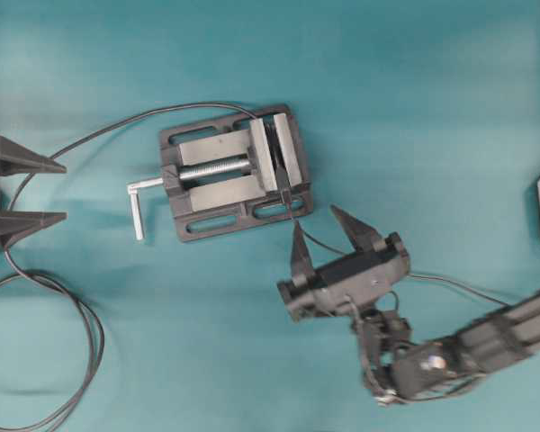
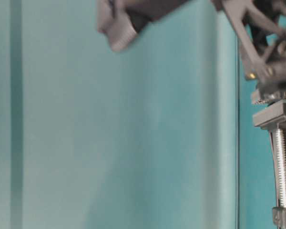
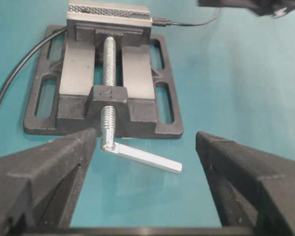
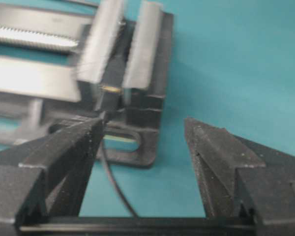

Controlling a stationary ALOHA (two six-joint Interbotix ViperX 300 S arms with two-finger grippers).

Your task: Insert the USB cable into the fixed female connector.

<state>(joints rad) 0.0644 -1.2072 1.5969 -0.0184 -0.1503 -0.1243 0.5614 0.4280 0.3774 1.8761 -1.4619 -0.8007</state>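
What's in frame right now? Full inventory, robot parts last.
vise: 1, dark grey with silver screw and L-handle, centre of table
thick cable: 1, black, loops at lower left and runs round the vise top into its jaws
connector: 1, dark, clamped between the vise jaws
USB cable: 1, thin dark grey, from the vise's near edge off to the right; plug seems seated, blurred
table: 1, teal
left gripper: 1, black, open, empty, left edge
right gripper: 1, black, open, empty, just below-right of the vise
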